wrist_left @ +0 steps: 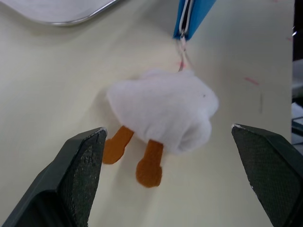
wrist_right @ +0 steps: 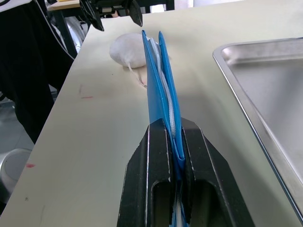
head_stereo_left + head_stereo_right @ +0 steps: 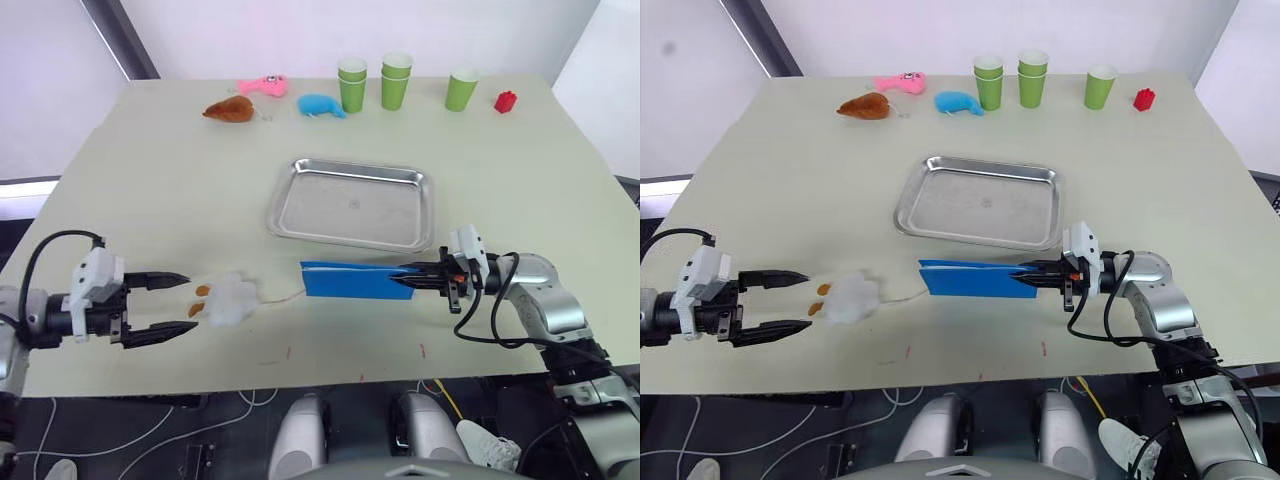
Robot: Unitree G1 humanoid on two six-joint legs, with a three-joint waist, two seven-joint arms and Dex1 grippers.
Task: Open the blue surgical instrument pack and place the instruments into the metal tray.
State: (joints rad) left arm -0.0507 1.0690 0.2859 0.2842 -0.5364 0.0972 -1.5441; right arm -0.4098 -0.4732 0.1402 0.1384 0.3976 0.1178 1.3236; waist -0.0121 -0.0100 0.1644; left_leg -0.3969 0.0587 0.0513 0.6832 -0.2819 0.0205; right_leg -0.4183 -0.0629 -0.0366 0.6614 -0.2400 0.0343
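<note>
The blue surgical instrument pack (image 3: 352,281) is closed and stands on its long edge on the table, just in front of the metal tray (image 3: 300,166), which is empty. My right gripper (image 3: 408,281) is shut on the pack's right end, and the clamped edge (image 2: 173,124) shows between its fingers (image 2: 151,161). A thin cord runs from the pack's left corner (image 1: 188,19) to a white plush with orange feet (image 3: 230,299). My left gripper (image 3: 192,302) is open just left of that plush, with its fingers (image 1: 80,161) either side of it and apart from it. The instruments are hidden.
Along the far edge stand several green cups (image 3: 396,82), a red block (image 3: 505,101), a blue plush (image 3: 320,105), a pink toy (image 3: 265,86) and a brown toy (image 3: 230,110). The table's front edge (image 3: 330,372) runs on the near side of both grippers.
</note>
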